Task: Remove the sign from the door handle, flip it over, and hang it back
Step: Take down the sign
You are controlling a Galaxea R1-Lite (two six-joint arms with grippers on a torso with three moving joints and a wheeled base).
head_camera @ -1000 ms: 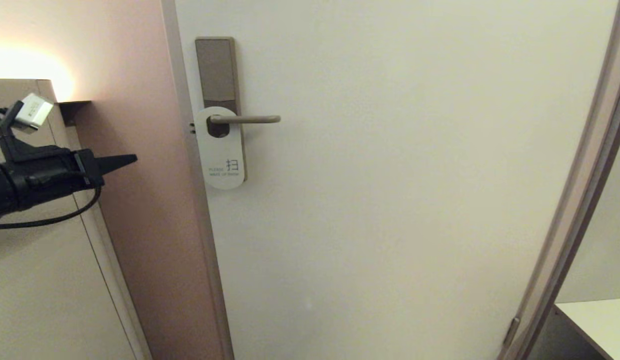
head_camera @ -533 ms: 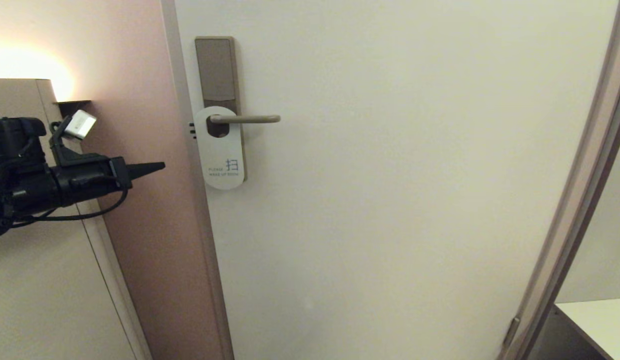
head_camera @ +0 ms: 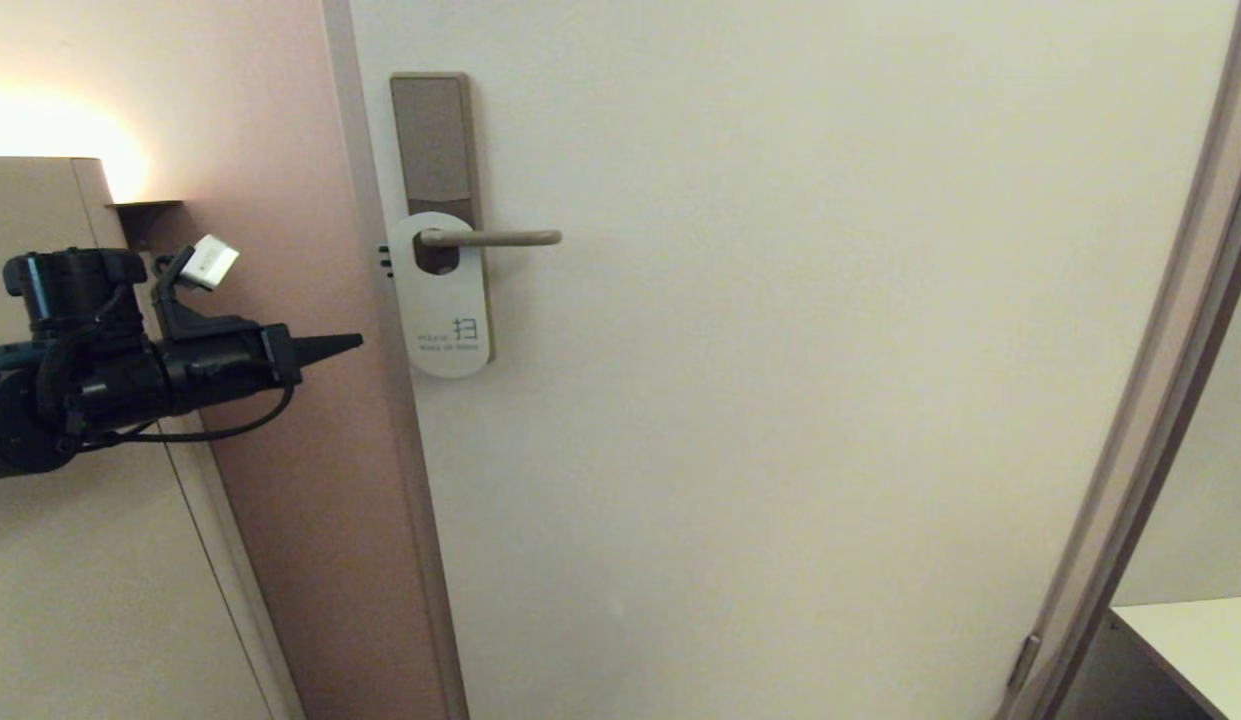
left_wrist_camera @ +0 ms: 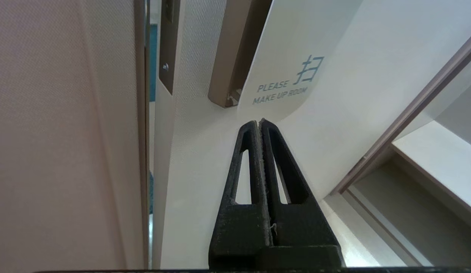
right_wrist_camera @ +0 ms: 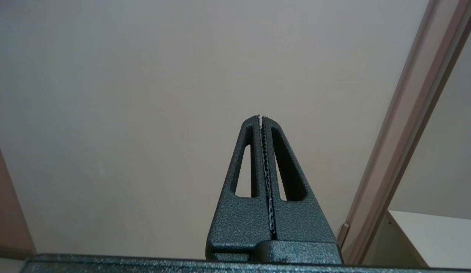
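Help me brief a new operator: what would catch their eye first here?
The white sign hanging from the door handle, lettered "PLEASE MAKE UP ROOM", stands out at the door's upper left. To its left, the black left pincer points toward it, shut and not touching.

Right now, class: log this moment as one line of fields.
sign: white face out, hanging on door handle | left gripper: shut, empty, left of sign | right gripper: shut, empty, facing door
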